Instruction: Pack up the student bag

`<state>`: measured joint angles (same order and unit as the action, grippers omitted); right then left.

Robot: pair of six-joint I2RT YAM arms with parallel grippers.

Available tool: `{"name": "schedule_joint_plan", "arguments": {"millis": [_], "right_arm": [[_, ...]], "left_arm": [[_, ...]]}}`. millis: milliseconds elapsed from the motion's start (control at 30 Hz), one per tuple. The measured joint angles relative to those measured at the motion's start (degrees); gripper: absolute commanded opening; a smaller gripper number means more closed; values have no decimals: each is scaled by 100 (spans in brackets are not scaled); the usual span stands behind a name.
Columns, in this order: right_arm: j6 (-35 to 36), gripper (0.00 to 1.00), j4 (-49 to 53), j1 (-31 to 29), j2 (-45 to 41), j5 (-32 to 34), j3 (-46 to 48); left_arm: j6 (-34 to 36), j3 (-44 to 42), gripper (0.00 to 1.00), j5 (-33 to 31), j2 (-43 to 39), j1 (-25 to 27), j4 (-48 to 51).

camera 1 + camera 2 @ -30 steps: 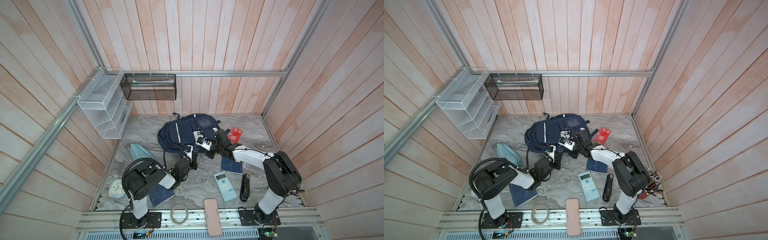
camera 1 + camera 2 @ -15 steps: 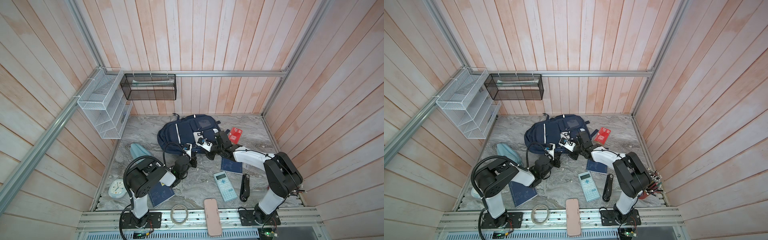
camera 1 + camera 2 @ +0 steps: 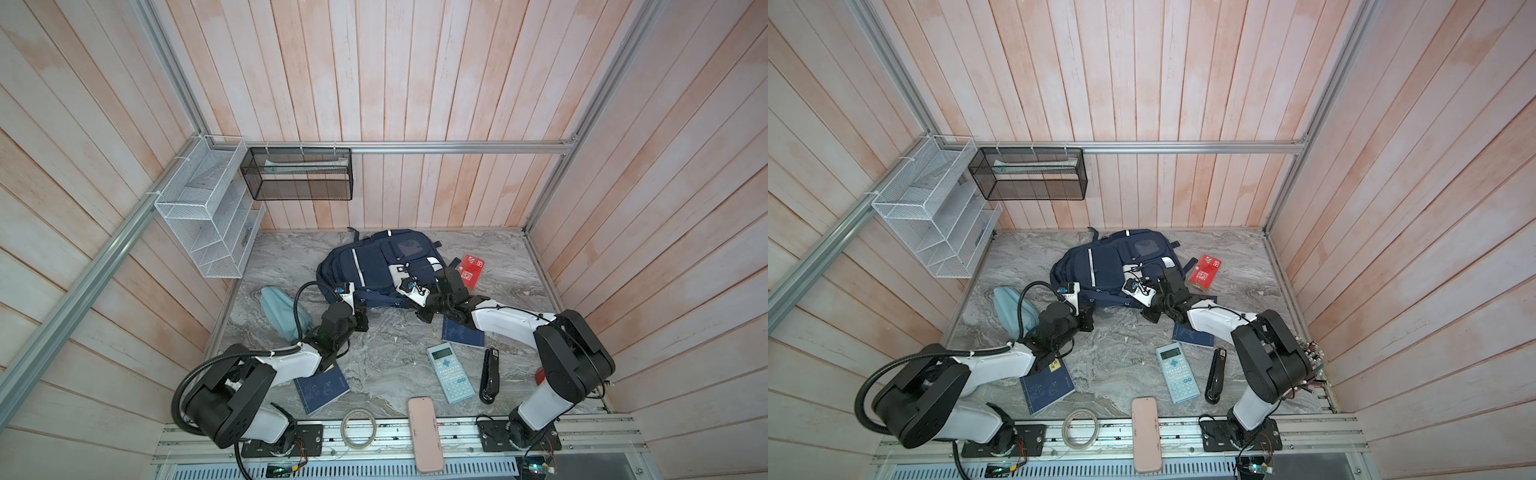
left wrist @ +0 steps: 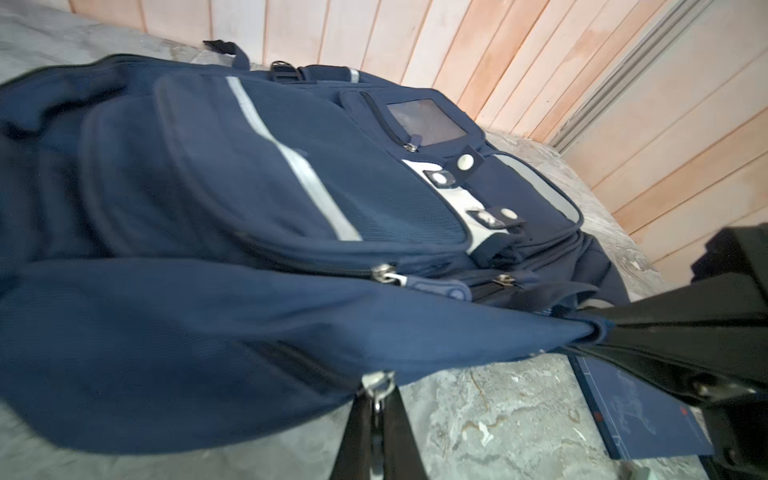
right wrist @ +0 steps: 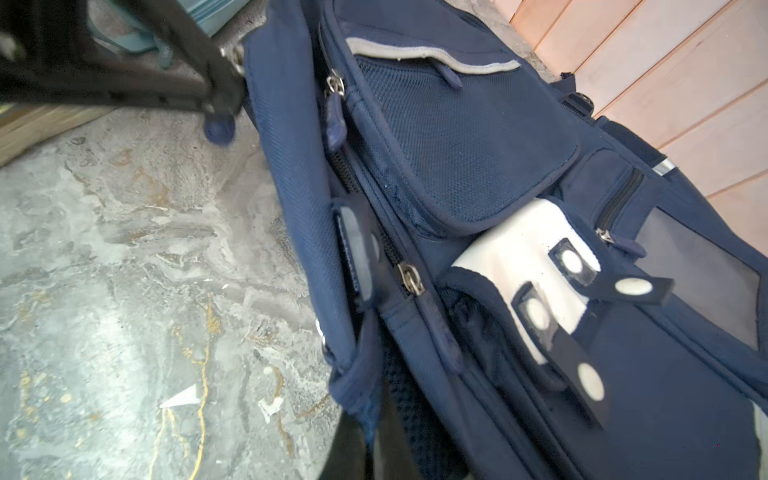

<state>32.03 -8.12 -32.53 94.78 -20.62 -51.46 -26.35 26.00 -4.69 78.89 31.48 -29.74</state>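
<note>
as my right end effector (image 5: 361,430) pinches the navy-blue fabric backpack (image 4: 208,174) taut for unzipping, my left end effector (image 4: 376,413) clamps its metal zipper pull (image 4: 376,384).

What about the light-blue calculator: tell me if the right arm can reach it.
Probably yes, once it lets go: the right claw is shut on the edge of the navy-blue fabric backpack, but the light-blue calculator lies uncovered on the marble tabletop near that arm's base.

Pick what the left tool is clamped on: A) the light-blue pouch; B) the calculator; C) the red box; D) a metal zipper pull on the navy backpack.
D: the left wrist view shows the left tool shut on the metal zipper pull at the edge of the navy backpack.
</note>
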Motion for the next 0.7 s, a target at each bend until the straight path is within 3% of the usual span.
{"name": "schedule_joint_plan", "arguments": {"millis": [167, 300, 367, 433, 533, 700], "right_arm": [[201, 0, -286, 127, -48, -94, 90], [341, 1, -586, 317, -63, 87, 256], [361, 40, -647, 382, -17, 205, 251], [350, 58, -647, 385, -17, 350, 251], [433, 64, -772, 125, -157, 627, 363], [457, 63, -1209, -868, -520, 599, 656]], "left_arm": [[-31, -142, 0, 275, -1150, -223, 931], [-96, -216, 0, 407, -1552, -264, 1384], [-160, -321, 0, 522, -1617, -271, 1491], [-234, -385, 0, 599, -1593, -240, 1572], [-343, -396, 0, 566, -1484, -59, 1631], [-542, -380, 0, 627, -1279, 304, 1611]]}}
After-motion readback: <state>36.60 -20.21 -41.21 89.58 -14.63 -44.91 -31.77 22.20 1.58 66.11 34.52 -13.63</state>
